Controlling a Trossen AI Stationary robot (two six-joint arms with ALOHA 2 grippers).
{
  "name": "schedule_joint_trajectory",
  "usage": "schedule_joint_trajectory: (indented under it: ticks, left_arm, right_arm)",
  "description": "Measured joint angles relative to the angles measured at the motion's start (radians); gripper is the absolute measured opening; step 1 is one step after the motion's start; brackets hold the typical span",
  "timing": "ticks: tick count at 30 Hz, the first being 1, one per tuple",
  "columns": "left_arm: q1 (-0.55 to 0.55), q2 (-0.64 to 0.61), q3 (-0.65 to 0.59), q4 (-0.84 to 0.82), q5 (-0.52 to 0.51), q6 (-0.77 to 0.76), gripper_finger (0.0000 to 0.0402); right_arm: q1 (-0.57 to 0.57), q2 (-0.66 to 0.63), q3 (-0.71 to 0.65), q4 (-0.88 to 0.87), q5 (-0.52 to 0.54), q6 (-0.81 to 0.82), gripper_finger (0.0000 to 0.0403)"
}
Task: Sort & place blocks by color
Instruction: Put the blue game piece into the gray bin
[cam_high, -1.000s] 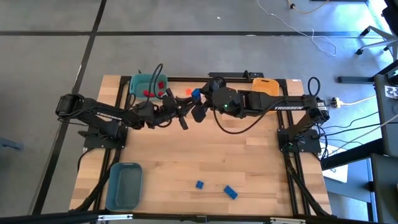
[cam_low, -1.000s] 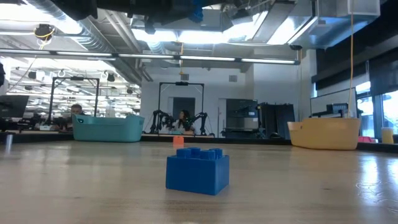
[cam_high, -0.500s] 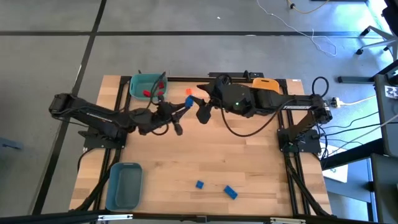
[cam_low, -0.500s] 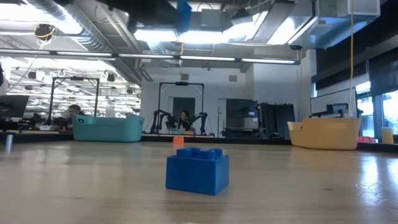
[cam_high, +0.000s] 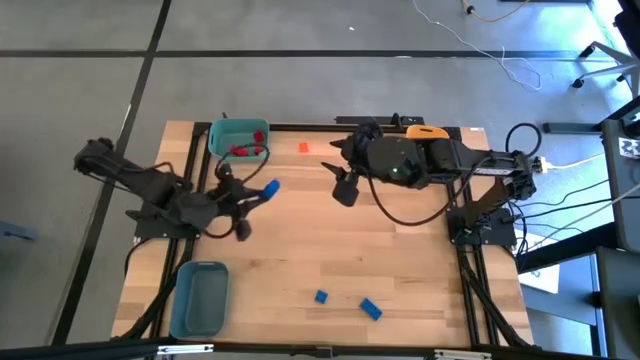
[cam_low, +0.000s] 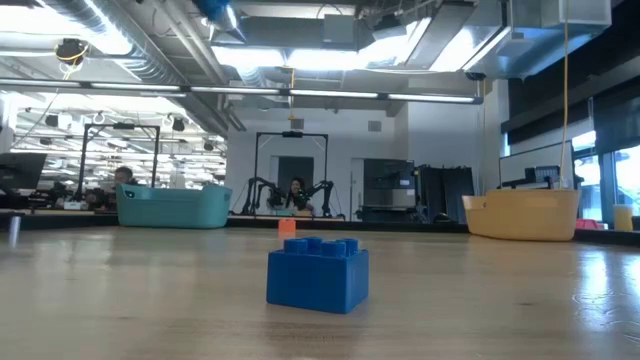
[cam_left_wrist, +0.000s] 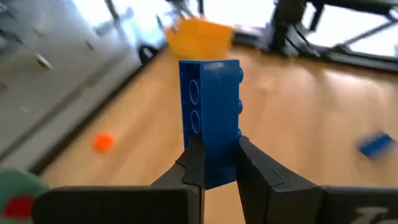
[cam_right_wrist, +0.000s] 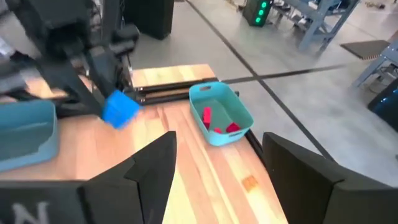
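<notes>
My left gripper (cam_high: 260, 193) is shut on a blue block (cam_high: 270, 187) above the table's left half, near of the teal bin (cam_high: 240, 138), which holds red blocks (cam_high: 247, 150). The block also shows in the left wrist view (cam_left_wrist: 210, 112) and at the top of the low view (cam_low: 215, 10). My right gripper (cam_high: 345, 186) is open and empty above the far middle of the table. An orange block (cam_high: 304, 147) lies at the far edge. Two blue blocks (cam_high: 320, 296) (cam_high: 371, 309) lie near the front edge. My left gripper pinches the blue block's lower end (cam_left_wrist: 211, 169) between its two fingers, one on each of two opposite sides. The block stands out lengthwise beyond the fingertips (cam_left_wrist: 194, 163), its studs to one side. It is lifted clear of the table.
A grey-blue bin (cam_high: 200, 298) stands at the front left. A yellow-orange bin (cam_high: 428, 134) stands at the far right, partly under my right arm. The table's middle is bare wood.
My left gripper has carried the blue block away from my right gripper, toward the table's left and near edges, still shut on it and clear of the table. My right gripper has drawn back a little toward the right edge.
</notes>
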Motion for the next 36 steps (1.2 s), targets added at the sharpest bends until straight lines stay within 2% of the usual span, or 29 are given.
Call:
schedule_joint_trajectory:
  ticks: [3, 9, 13, 18, 21, 24, 36]
  left_arm:
    - [-0.05, 0.028, 0.11, -0.241, 0.11, -0.138, 0.0047]
    - [-0.114, 0.1, 0.265, -0.593, 0.412, -0.405, 0.0047]
    - [-0.166, 0.141, 0.274, -0.703, 0.641, -0.551, 0.0047]
    - [-0.248, 0.202, 0.248, -0.705, 0.848, -0.661, 0.0047]
    - [-0.299, 0.248, 0.237, -0.704, 0.908, -0.708, 0.0047]
    - [-0.347, 0.294, 0.221, -0.683, 0.921, -0.756, 0.0047]
    - [-0.504, 0.45, 0.031, -0.406, 0.963, -0.943, 0.0047]
  right_arm:
    - [0.0, 0.001, 0.0, -0.036, -0.033, 0.003, 0.0239]
    - [0.0, 0.001, -0.01, -0.052, -0.061, 0.003, 0.0239]
    - [0.0, 0.001, -0.01, -0.051, -0.075, 0.001, 0.0239]
    - [0.0, 0.001, -0.011, -0.049, -0.075, 0.0, 0.0239]
    - [0.0, 0.001, -0.011, -0.048, -0.074, 0.0, 0.0239]
    - [0.0, 0.001, -0.011, -0.048, -0.076, 0.0, 0.0239]
    - [0.0, 0.001, -0.011, -0.048, -0.078, 0.002, 0.0239]
